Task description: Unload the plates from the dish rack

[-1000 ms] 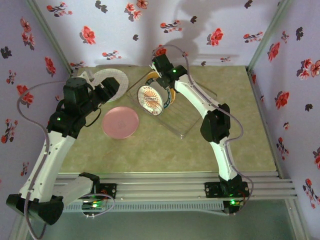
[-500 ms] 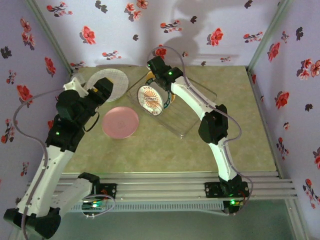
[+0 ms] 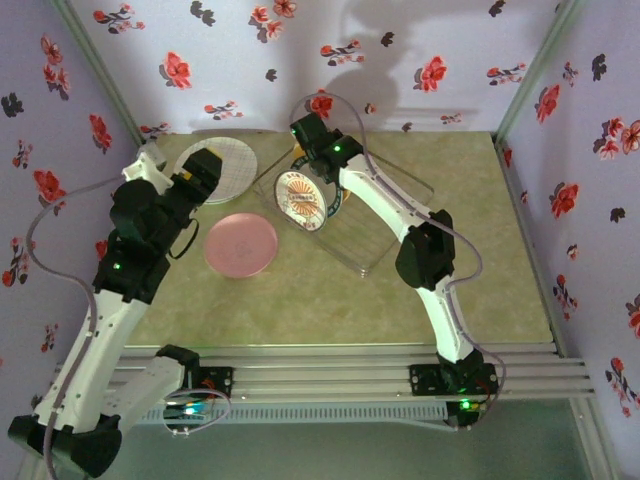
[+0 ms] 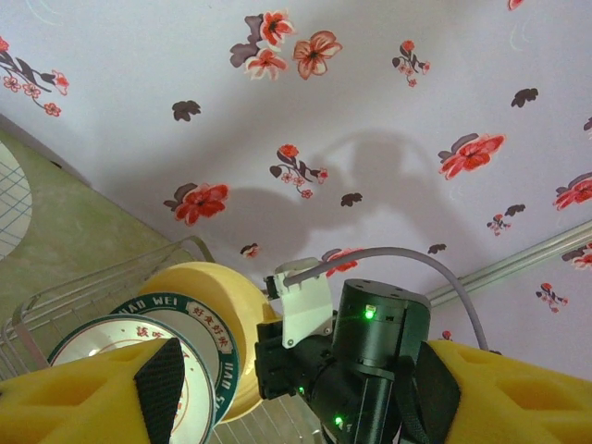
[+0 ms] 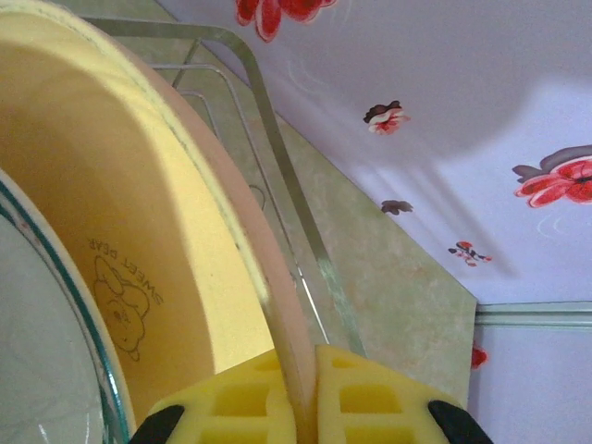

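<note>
One orange-tan plate (image 5: 139, 231) pinched by its rim in the dish rack (image 3: 350, 240).
Top view: the rack sits at the middle of the worktop's (image 3: 300, 300) far edge, with the sunburst plate (image 3: 303, 198) standing on edge at its left end and the right gripper (image 3: 300, 152) at its far-left corner. A pink plate (image 3: 241, 244) lies flat just left of the rack. A grid plate (image 3: 232, 160) lies near the far-left corner, the left gripper (image 3: 203, 172) over its left rim. Left wrist view: the left gripper's fingers (image 4: 92, 398) stand spread, gripping nothing; beyond them a green-rimmed plate (image 4: 211, 335) stands upright in front of the orange-tan plate. Right wrist view: the right gripper (image 5: 301, 400) is pressed onto the upright orange-tan plate's rim, one finger on each face.
</note>
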{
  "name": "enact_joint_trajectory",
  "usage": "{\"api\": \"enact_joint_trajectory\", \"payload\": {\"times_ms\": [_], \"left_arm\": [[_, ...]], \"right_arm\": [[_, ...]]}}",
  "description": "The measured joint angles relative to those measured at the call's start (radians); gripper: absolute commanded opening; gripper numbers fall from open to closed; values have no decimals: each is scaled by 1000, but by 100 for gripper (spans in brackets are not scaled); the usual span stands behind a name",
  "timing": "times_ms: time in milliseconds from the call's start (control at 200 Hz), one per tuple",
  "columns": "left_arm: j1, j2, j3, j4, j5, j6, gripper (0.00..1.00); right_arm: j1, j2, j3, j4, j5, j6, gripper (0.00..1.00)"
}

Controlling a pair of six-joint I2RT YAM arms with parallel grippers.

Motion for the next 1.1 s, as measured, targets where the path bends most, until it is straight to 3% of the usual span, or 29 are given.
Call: {"api": "enact_joint_trajectory", "payload": {"times_ms": [760, 1100], "left_arm": [[-35, 78, 3, 18, 31, -3, 70], [-127, 253, 151, -29, 88, 32, 70]], "right_arm": [[-135, -229, -129, 89, 106, -98, 0], [-218, -437, -291, 100, 66, -39, 0]]}}
